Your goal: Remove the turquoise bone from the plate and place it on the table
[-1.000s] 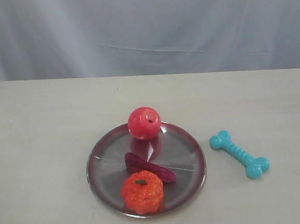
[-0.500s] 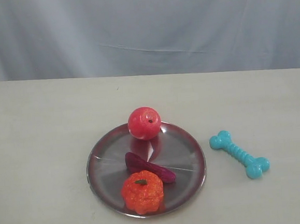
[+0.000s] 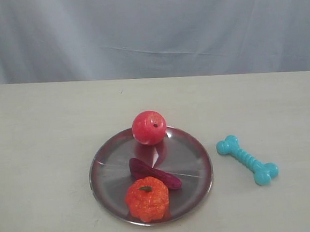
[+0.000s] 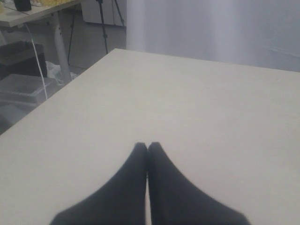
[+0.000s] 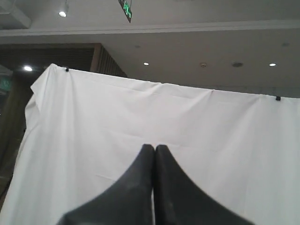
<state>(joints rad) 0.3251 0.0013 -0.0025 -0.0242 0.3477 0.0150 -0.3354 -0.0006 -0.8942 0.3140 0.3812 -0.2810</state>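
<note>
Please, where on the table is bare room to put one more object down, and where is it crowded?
In the exterior view the table is bare left of the plate, and behind it up to the grey cloth. A narrower strip lies between plate and turquoise bone. The plate is crowded: red apple, purple piece, orange toy.

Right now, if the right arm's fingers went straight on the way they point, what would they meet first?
Probably the white backdrop cloth; the shut right fingers point at it with nothing between, though how far is unclear.
</note>
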